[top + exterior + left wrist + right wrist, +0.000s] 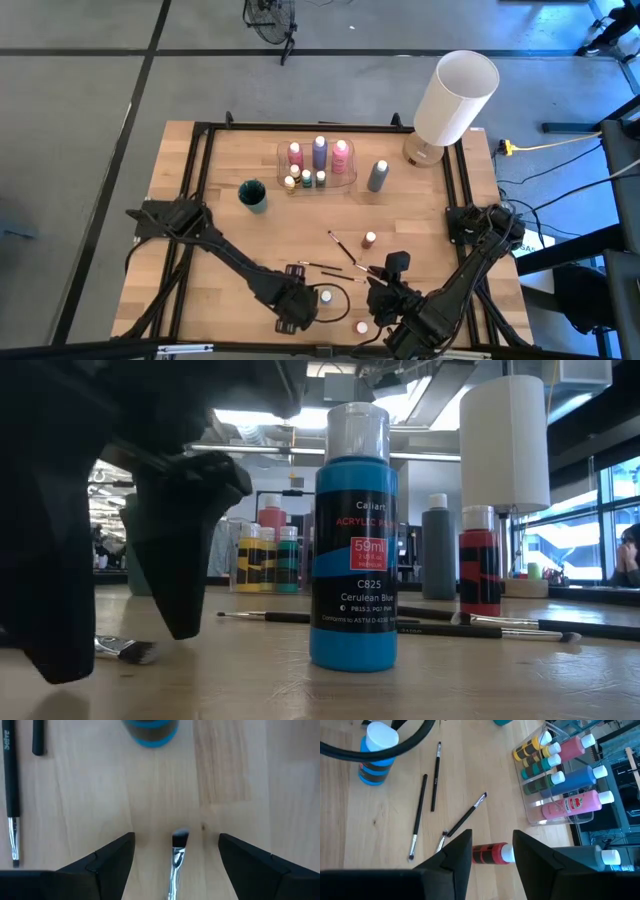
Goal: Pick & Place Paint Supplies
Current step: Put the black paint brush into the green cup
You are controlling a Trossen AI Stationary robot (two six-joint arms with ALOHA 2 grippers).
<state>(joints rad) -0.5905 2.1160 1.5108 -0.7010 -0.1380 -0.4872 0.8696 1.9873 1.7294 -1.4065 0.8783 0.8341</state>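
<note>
My left gripper (176,838) points down close over the table near its front edge, open. A thin paintbrush (178,851) lies flat on the wood between its two fingers (183,575), bristle tip (132,651) outward, touched by neither. A white-capped blue paint bottle (352,540) stands just beyond it. My right gripper (492,834) hangs higher at the front right, open and holding nothing. A small red bottle (491,854) stands on the table past its fingers. Other brushes (418,815) lie scattered on the wood.
A clear tray (318,170) at the far middle holds pink, purple and small striped bottles. A grey bottle (378,175), a teal cup (253,193) and a tall white lamp (455,98) stand nearby. Another small bottle (362,327) stands at the front edge.
</note>
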